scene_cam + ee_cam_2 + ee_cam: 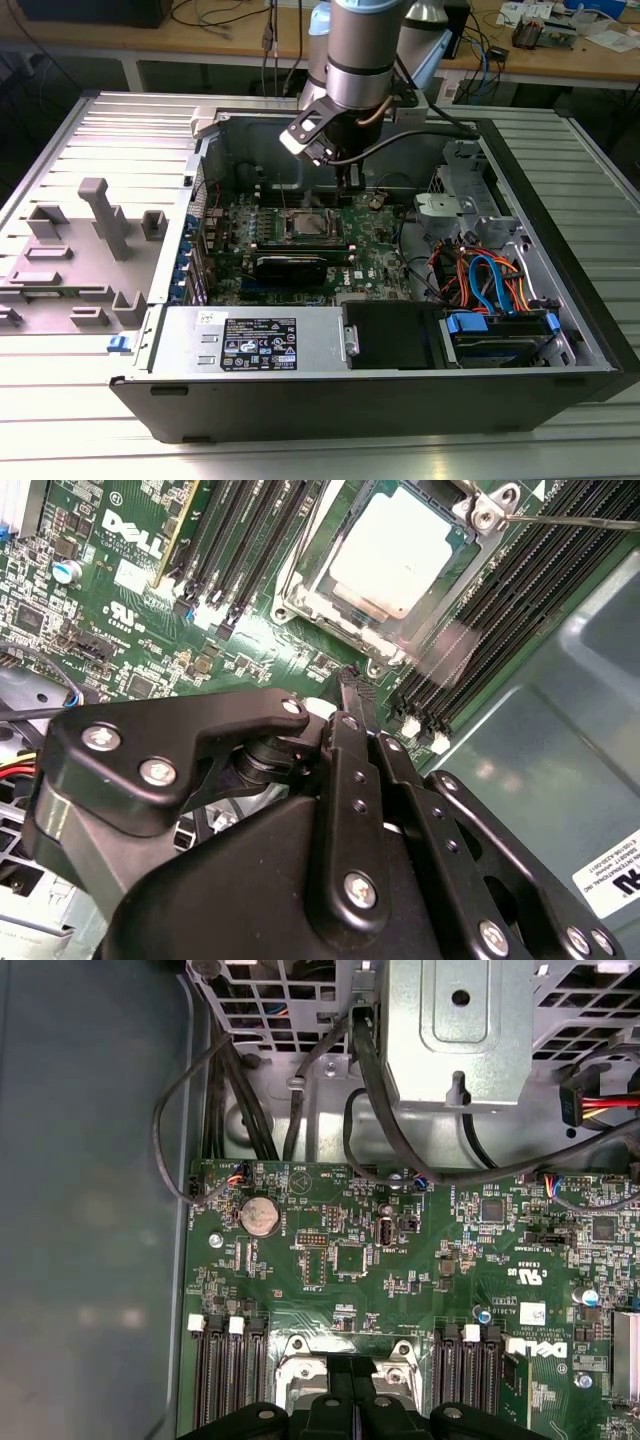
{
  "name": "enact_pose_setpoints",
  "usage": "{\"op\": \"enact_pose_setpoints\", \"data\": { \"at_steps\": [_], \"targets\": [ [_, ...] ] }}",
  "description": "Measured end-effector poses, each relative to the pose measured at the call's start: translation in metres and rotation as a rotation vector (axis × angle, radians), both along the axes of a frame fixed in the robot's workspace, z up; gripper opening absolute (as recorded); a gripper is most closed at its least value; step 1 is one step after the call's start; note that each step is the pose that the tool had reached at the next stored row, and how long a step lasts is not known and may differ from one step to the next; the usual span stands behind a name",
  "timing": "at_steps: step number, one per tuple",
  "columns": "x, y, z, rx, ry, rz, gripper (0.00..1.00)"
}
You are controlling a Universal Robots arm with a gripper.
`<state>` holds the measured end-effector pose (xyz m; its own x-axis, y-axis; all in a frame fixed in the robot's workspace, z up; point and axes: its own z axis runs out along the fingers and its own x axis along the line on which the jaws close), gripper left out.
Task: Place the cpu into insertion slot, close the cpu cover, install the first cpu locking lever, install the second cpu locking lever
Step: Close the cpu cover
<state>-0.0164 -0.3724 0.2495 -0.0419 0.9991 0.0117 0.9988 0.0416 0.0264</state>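
Over the motherboard (380, 255), the gripper (352, 683) hangs with its fingers pressed together, holding nothing, its tips just beside a corner of the cover (320, 615). The cpu (400, 550) lies flat in the slot (288, 224), with the cover down around it. A thin lever (570, 521) runs past the cover's screw tab.
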Motion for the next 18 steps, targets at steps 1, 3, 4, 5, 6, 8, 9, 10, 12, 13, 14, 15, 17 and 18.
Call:
{"op": "enact_pose_setpoints", "data": {
  "at_steps": [1,3,4,5,6,8,9,10,12,13,14,15,17,18],
  "targets": [
    [-0.0003,0.0000,0.0000,0.0000,0.0000,0.000,0.11],
    [-0.0009,0.0000,0.0000,0.0001,0.0000,0.000,0.11],
    [-0.0011,0.0000,0.0000,0.0000,0.0000,0.000,0.11],
    [-0.0015,0.0000,0.0000,0.0000,0.0000,0.000,0.11],
    [-0.0016,0.0000,0.0000,0.0001,0.0000,0.000,0.11],
    [-0.0016,0.0000,0.0000,0.0001,0.0000,0.000,0.11],
    [-0.0016,0.0000,0.0000,0.0000,0.0000,0.000,0.11],
    [-0.0016,0.0000,0.0000,0.0001,0.0000,0.000,0.11],
    [-0.0017,0.0000,0.0000,0.0000,0.0000,0.000,0.11],
    [-0.0017,0.0000,0.0000,0.0001,0.0000,0.000,0.11],
    [-0.0020,0.0000,0.0000,0.0000,0.0000,0.000,0.11],
    [-0.0025,0.0000,0.0000,0.0001,0.0000,0.000,0.11],
    [-0.0036,0.0000,0.0000,0.0001,0.0000,0.000,0.11],
    [-0.0049,0.0000,0.0000,0.0000,0.0000,0.000,0.11]
  ]
}}
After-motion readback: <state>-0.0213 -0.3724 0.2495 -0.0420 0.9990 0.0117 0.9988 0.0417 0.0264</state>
